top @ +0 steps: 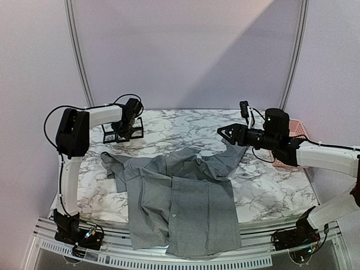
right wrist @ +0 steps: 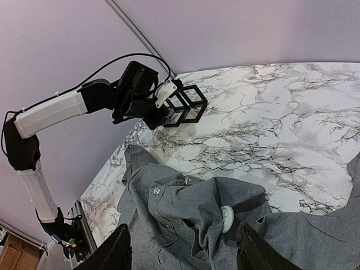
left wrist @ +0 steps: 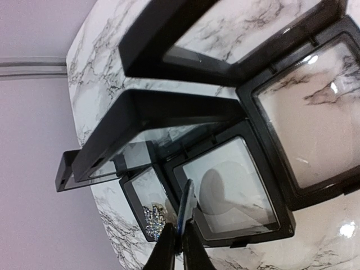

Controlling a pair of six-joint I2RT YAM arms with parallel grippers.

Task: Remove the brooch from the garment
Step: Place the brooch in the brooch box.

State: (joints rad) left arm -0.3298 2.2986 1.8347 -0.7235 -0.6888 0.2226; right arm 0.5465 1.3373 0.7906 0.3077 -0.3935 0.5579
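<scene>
Two arms flank the shirt (top: 180, 197), spread on the table (top: 275, 185) with its hem over the near edge. The left hand (top: 127, 121) is at black boxes (top: 135, 134) beyond the shirt, far left, and the right hand (top: 221, 131) is above its right-side sleeve. Left wrist: fingers (left wrist: 167, 250) pressed together, brooch (left wrist: 153, 219) in a box beside them. Right wrist: fingers (right wrist: 121, 250) spread wide over the shirt.

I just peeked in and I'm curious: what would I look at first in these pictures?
The big grey shirt sprawls over the marble table and hangs off its near edge. At the far left, the left gripper sits by black display cases, and a sparkly brooch glitters in the smallest one. The right gripper hovers open above the shirt.
</scene>
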